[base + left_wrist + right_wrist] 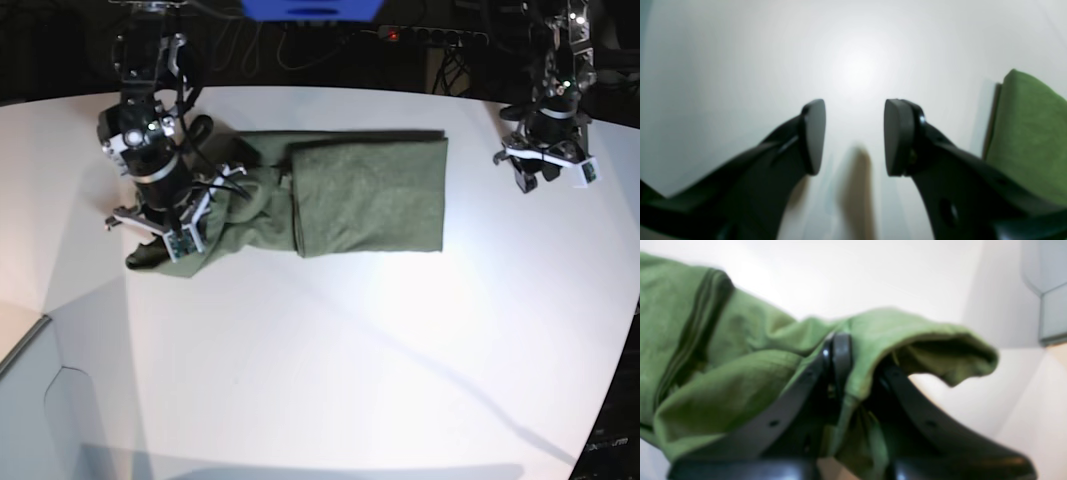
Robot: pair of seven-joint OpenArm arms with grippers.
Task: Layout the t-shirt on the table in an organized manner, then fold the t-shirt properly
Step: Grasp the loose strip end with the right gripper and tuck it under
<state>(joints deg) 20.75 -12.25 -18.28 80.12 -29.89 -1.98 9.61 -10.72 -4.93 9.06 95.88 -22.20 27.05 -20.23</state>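
Between the right end effector's (858, 363) fingertips: t-shirt (740, 383).

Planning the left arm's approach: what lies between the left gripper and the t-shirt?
Only bare tabletop, as the base view shows.

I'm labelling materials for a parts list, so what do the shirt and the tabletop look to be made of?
The t-shirt: soft, matte knit fabric, probably cotton or a blend; it drapes and bunches into rounded folds.

The table: smooth white surface with a soft sheen, perhaps laminate or painted board; it shows blurred shadows and no grain.
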